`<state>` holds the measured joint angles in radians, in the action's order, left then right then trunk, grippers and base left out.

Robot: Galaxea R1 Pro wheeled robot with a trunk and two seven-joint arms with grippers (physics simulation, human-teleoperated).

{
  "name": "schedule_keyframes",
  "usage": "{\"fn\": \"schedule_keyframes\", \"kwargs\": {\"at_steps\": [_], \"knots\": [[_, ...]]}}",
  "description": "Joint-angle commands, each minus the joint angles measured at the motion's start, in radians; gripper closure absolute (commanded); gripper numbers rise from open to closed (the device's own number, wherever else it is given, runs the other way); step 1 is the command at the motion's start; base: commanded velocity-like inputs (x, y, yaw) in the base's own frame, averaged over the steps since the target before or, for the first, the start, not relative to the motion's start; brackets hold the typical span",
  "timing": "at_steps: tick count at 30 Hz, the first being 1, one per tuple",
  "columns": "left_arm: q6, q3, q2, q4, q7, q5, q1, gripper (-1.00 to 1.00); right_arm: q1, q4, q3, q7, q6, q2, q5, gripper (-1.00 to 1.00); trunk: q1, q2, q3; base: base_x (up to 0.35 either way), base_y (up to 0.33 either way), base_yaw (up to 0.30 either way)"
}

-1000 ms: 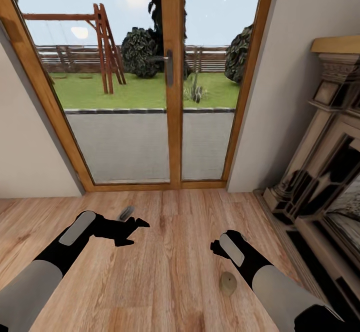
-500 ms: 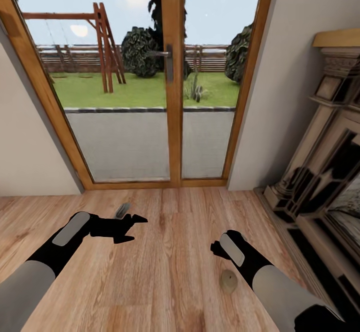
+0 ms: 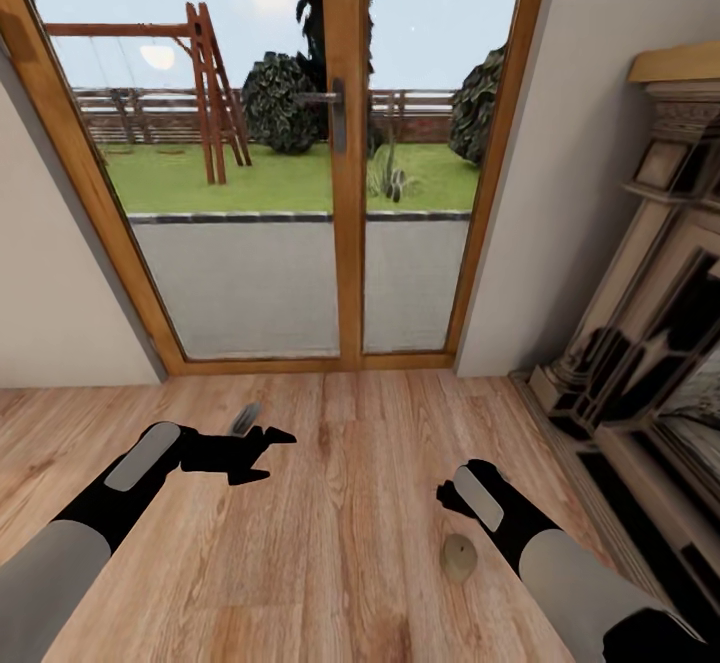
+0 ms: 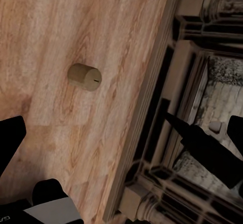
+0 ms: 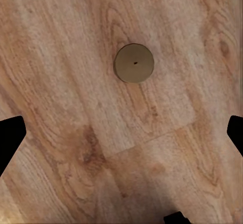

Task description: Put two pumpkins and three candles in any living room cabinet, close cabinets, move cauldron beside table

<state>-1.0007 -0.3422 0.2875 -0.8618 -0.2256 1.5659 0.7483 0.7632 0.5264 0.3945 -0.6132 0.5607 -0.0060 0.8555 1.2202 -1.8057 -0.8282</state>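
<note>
While both jaws gape, a candle (image 3: 458, 557) stands beside the fireplace (image 3: 640, 363).

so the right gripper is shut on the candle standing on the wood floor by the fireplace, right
Not quite. The candle does stand on the wood floor near the fireplace, but the right gripper is not shut on it. The right wrist view shows it open, fingertips spread wide at the picture's edges, with the candle lying free on the floor ahead of them.
</note>
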Motion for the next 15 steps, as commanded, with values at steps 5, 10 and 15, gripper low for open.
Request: {"fn": "schedule_keyframes", "kwargs": {"at_steps": [5,10,15], "knots": [[0.001,-0.003,0.0,-0.003,-0.009,0.011,0.0,-1.0,0.001,0.001,0.005,0.0,-0.025,-0.007,0.003,-1.0,0.019,-0.036,-0.017,0.0,0.0,0.0],[0.001,-0.003,-0.001,-0.004,-0.009,0.011,0.001,-1.0,0.001,0.001,0.006,0.002,-0.041,-0.008,0.003,-1.0,0.038,-0.071,-0.032,0.0,0.0,0.0],[0.001,-0.003,-0.004,-0.005,-0.009,0.011,0.001,-1.0,0.001,0.001,0.006,0.003,-0.043,-0.007,0.004,-1.0,0.058,-0.106,-0.048,0.0,0.0,0.0]]}}
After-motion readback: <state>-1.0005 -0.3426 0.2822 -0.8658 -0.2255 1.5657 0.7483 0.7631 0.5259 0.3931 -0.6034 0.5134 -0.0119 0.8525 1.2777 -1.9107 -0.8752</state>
